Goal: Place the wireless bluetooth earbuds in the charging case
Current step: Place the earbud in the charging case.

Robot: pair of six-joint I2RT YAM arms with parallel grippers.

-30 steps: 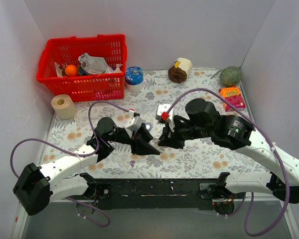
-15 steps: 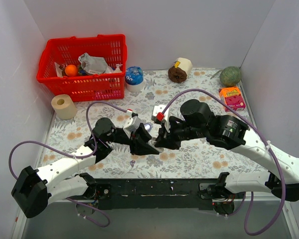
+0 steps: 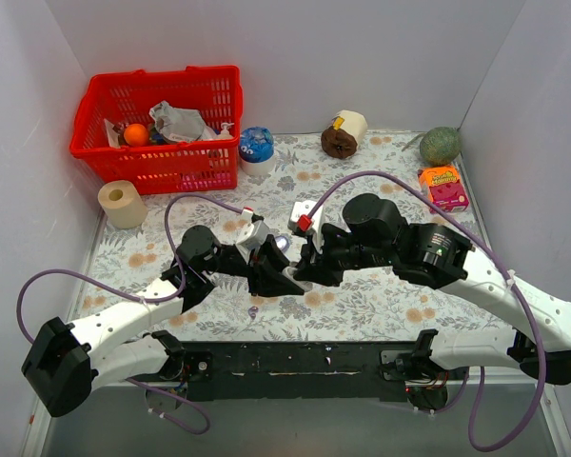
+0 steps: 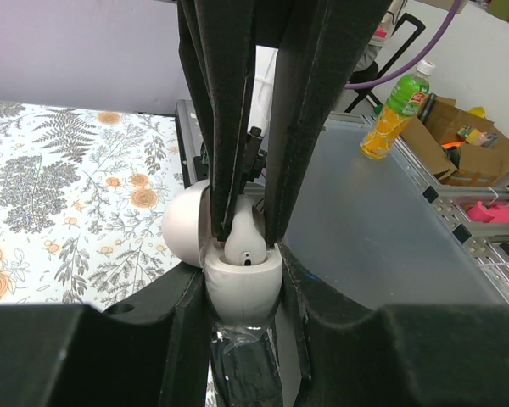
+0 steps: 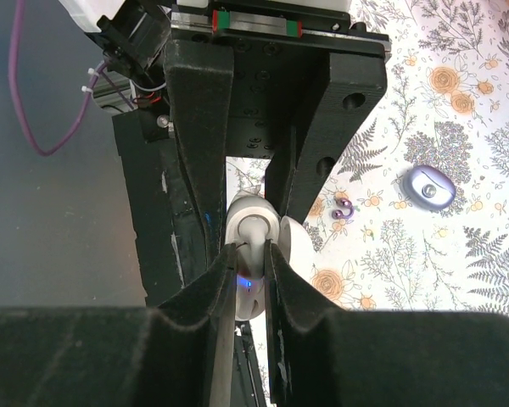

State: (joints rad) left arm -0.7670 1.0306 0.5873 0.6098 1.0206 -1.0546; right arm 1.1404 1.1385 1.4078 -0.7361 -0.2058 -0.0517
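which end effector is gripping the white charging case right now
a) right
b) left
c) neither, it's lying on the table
b: in the left wrist view the left end effector clamps the open charging case between its own fingers, while the right end effector pinches an earbud at the case's socket.

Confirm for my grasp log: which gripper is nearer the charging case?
Left. The left gripper has its jaws clamped on the charging case; the right gripper faces its open end, jaws pinching the earbud seated there.
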